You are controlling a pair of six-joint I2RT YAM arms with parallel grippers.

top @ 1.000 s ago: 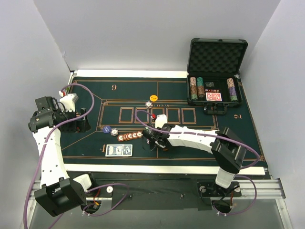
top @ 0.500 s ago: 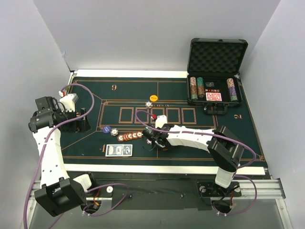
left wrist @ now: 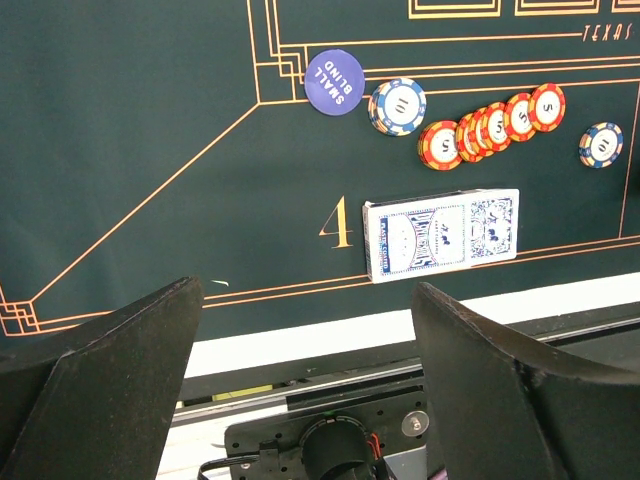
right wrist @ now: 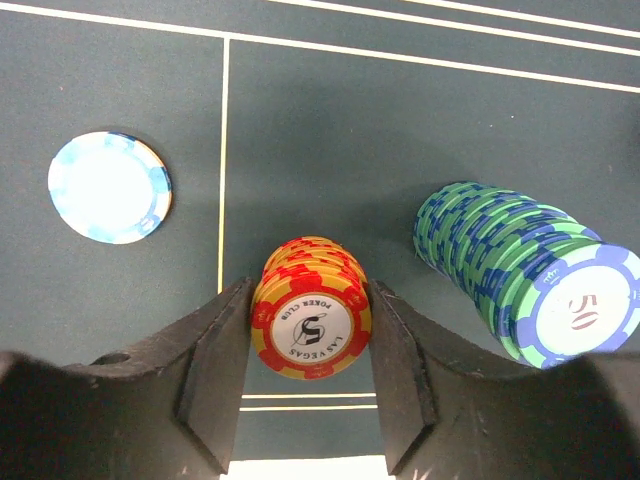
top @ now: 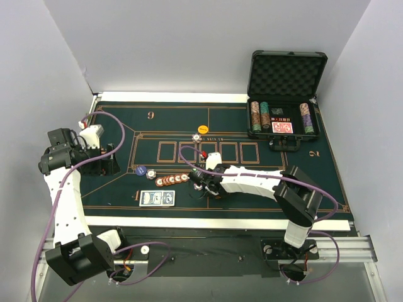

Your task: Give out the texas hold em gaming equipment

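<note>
Orange chip stack [right wrist: 311,335] clamped in right end effector [right wrist: 310,296], lower chips hidden; left end effector [left wrist: 307,292] open

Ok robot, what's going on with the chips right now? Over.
Left jaws wide open, empty. Right jaws pressed on red chip stack, both sides. Green chip stack close beside, not touching. Over.

Matt, felt-like green table cloth [right wrist: 350,120]; smooth, glossy-faced red-and-yellow chip stack [right wrist: 311,330]; dull black case lining [top: 287,72], perhaps ribbed foam.
</note>
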